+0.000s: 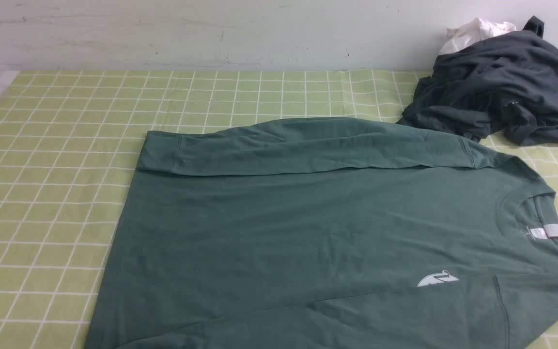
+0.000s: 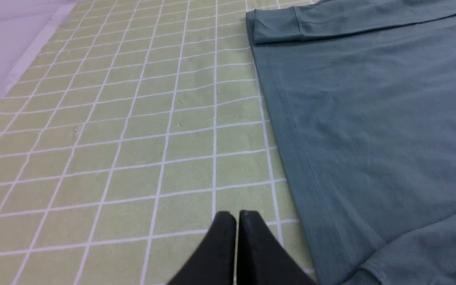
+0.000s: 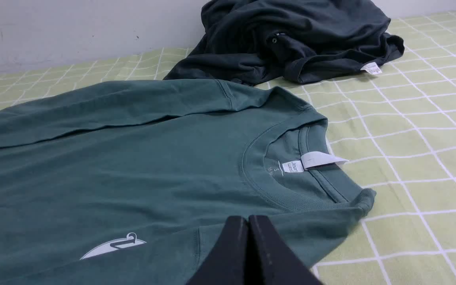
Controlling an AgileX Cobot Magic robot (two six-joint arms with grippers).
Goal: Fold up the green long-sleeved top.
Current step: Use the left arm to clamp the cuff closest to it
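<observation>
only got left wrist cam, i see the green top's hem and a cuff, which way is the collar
Observer: The collar of the green long-sleeved top lies toward the robot's right, with the white neck label showing inside it.
Operator: anything else on the table
Observer: A dark grey garment is crumpled at the far right by the wall, close to the top's far shoulder. A white cloth shows behind it.
Operator: wheres the right gripper
Observer: The right gripper is shut on nothing, in the air on the robot's side of the top, short of its near shoulder.
</observation>
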